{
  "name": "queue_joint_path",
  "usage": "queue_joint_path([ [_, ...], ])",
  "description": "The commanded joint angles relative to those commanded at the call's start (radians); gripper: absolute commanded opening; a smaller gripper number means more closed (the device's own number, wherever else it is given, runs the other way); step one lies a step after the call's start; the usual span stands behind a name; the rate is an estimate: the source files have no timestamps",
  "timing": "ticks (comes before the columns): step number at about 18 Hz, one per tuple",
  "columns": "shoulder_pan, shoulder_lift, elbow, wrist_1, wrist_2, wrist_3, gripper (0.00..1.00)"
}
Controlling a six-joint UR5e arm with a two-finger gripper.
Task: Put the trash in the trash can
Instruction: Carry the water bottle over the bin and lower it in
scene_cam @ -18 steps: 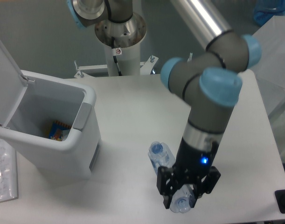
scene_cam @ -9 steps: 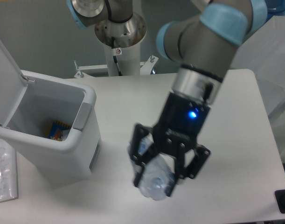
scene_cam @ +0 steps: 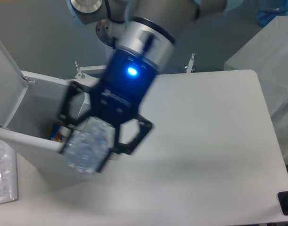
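Observation:
My gripper (scene_cam: pixel 89 148) is shut on the clear bluish plastic bottle (scene_cam: pixel 87 149) and holds it high, close to the camera, in front of the near right rim of the trash can (scene_cam: pixel 21 139). The trash can is a white rectangular bin at the left with its flat lid (scene_cam: pixel 6 80) hinged open and upright. Something colourful (scene_cam: pixel 56 133) lies at the bottom of the bin. The crumpled wrapper with the green patch is not in view. The gripper and bottle are motion-blurred.
The robot's base column (scene_cam: pixel 111 33) stands behind the table (scene_cam: pixel 214 141). A clear plastic sheet (scene_cam: pixel 2 172) lies at the left edge below the bin. A dark object (scene_cam: pixel 287 202) sits at the lower right corner.
The gripper has lifted the bottle off the table at the lower right and carried it up and left to the bin's rim.

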Motion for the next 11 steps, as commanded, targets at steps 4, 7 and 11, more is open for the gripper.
queue_joint_path([
  [4, -0.023, 0.041, -0.095, 0.0, 0.0, 0.003, 0.45],
  [7, -0.049, 0.06, -0.155, 0.002, -0.002, 0.006, 0.45],
  [11, -0.055, 0.071, -0.209, 0.002, 0.0, 0.012, 0.5],
])
